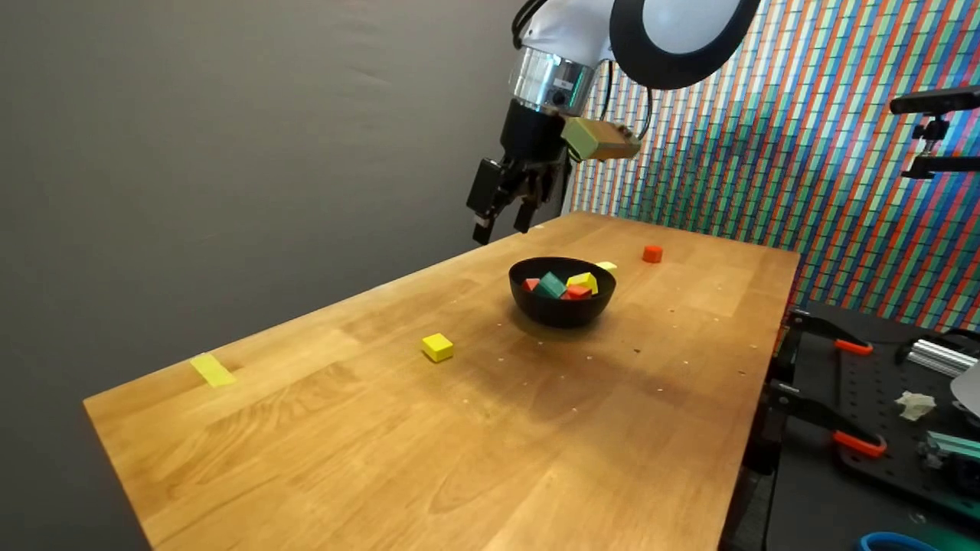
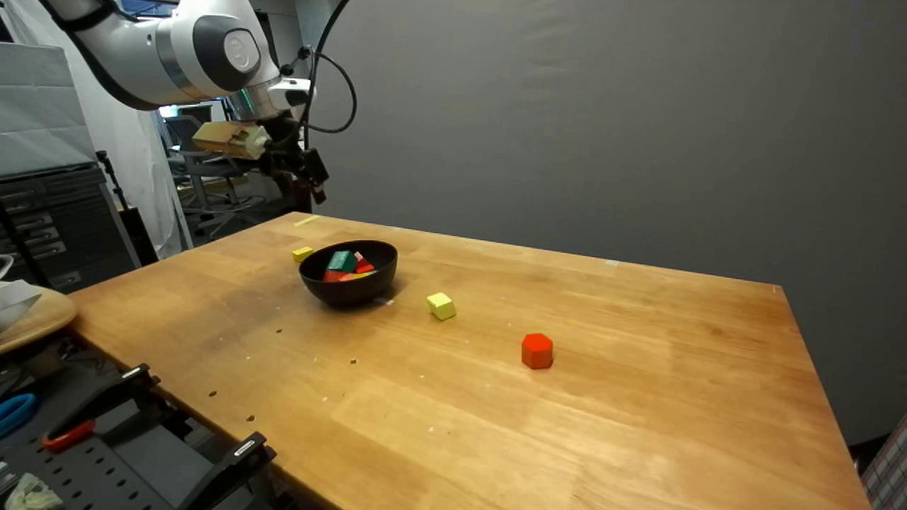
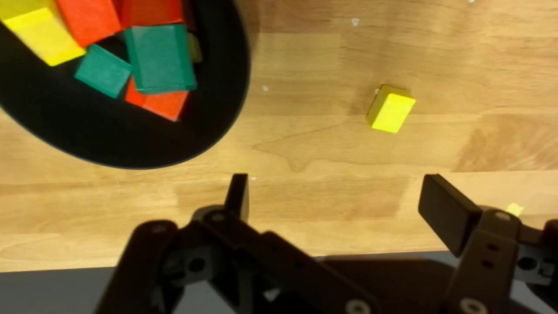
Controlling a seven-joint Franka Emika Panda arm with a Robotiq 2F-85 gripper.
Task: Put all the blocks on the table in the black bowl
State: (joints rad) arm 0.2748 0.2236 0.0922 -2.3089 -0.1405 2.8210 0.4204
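Note:
The black bowl (image 1: 557, 312) stands upright on the wooden table (image 1: 367, 444), holding several red, green and yellow blocks, among them a large green block (image 3: 163, 59). Three blocks lie on the table in the exterior views. One yellow block (image 1: 437, 347) is to one side of the bowl, also visible in the wrist view (image 3: 392, 111). Across the bowl sit another yellow block (image 2: 441, 306), and farther off a red-orange hexagonal block (image 2: 537, 351). My gripper (image 3: 335, 185) hangs above the table's wall-side edge, higher than the bowl, jaws wide apart with nothing between them.
Yellow tape (image 1: 213, 369) is stuck near a table corner. A grey wall (image 1: 230, 153) runs along the table's long side. Opposite, clamps with orange handles (image 1: 859, 444) and a black perforated plate (image 2: 106, 474) adjoin the table edge. A camera on a mount (image 1: 934, 103) stands beyond.

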